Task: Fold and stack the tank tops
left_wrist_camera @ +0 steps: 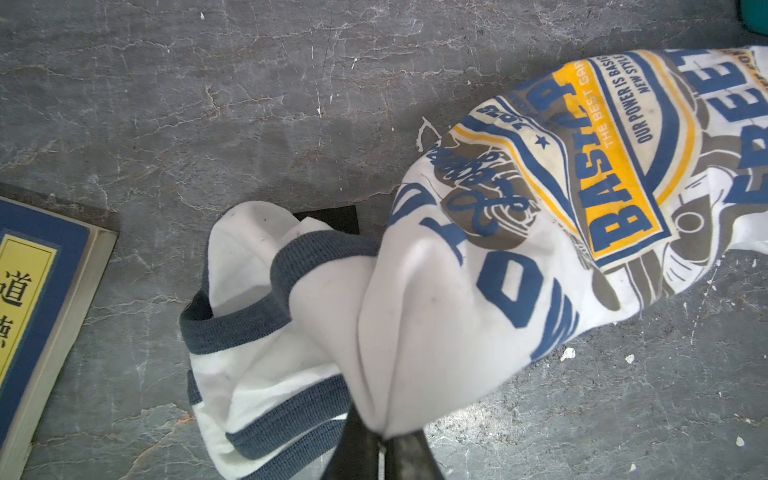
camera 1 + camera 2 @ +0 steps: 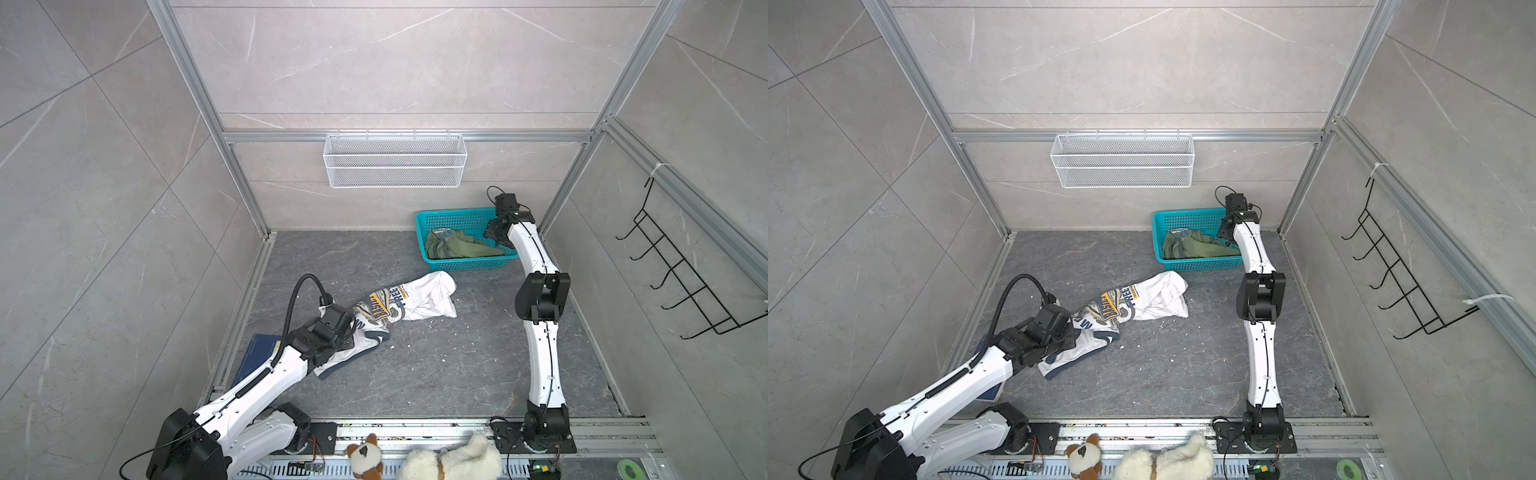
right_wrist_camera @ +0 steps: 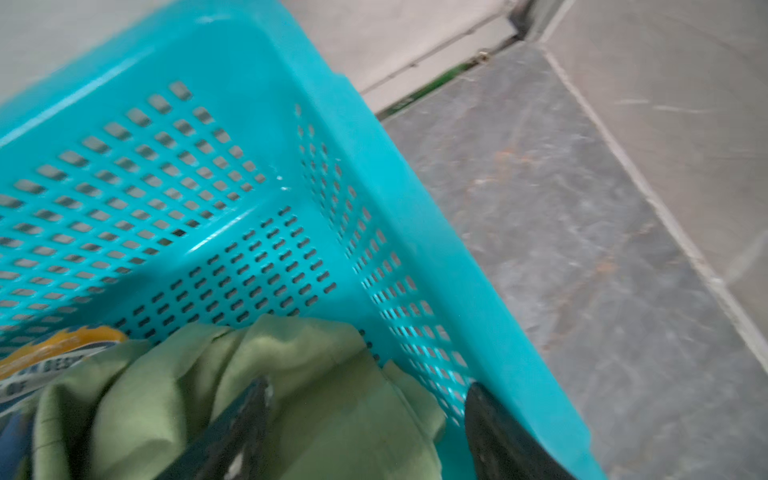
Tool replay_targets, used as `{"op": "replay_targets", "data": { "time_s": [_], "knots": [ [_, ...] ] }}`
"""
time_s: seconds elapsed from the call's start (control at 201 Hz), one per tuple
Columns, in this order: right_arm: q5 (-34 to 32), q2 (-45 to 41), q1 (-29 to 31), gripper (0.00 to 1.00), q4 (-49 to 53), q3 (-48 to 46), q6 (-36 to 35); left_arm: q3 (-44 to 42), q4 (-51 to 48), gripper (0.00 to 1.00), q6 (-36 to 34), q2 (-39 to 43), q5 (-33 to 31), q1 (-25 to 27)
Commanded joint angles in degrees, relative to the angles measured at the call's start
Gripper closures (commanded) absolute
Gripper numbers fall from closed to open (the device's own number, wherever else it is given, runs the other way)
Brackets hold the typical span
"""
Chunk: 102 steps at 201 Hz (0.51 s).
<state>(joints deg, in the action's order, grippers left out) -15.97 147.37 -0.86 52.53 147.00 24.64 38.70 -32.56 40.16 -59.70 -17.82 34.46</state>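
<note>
The white tank top (image 2: 415, 299) (image 2: 1154, 301) with navy trim lies crumpled in a long strip on the dark floor, badge print up. My left gripper (image 1: 380, 436) (image 2: 351, 326) is shut on a bunched fold of it (image 1: 415, 332) near the trimmed straps. The olive green tank top (image 2: 461, 245) (image 2: 1200, 247) sits crumpled in the teal basket (image 2: 457, 264) (image 2: 1196, 264) at the back right. My right gripper (image 3: 365, 388) (image 2: 496, 235) hangs open over the basket's right end. Its fingers straddle olive cloth (image 3: 291, 374), one next to the basket wall (image 3: 249, 166).
A blue book (image 2: 257, 353) (image 1: 37, 311) lies on the floor by the left arm. A white wire basket (image 2: 395, 160) hangs on the back wall and a black hook rack (image 2: 685, 282) on the right wall. Plush toys (image 2: 453, 461) lie on the front rail.
</note>
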Motion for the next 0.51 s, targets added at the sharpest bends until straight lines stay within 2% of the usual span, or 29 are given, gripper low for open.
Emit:
{"op": "replay_targets", "data": {
  "time_s": [0.0, 0.124, 0.204, 0.249, 0.503],
  "knots": [
    [-2.7, 0.1, -2.2, 0.24, 2.9, -0.5, 0.4, 1.0, -0.1, 1.00, 0.3, -0.8, 0.9, -0.1],
    [-1.3, -6.1, -3.7, 0.23, -3.0, -9.7, -0.2, 1.5, -0.1, 1.00, 0.0, -1.0, 1.3, -0.1],
    [2.0, -7.9, -3.9, 0.23, -4.8, -13.6, 0.2, 1.7, -0.1, 1.00, -0.2, -1.0, 1.3, -0.2],
    [4.1, -10.0, -3.8, 0.23, -8.5, -18.8, 0.4, 1.8, -0.1, 1.00, -0.2, -1.0, 1.3, -0.1],
    [18.1, -30.2, -3.8, 0.19, -46.3, -56.0, 3.9, 2.0, -0.1, 1.00, 0.2, -0.8, 3.2, -0.1]
  ]
}}
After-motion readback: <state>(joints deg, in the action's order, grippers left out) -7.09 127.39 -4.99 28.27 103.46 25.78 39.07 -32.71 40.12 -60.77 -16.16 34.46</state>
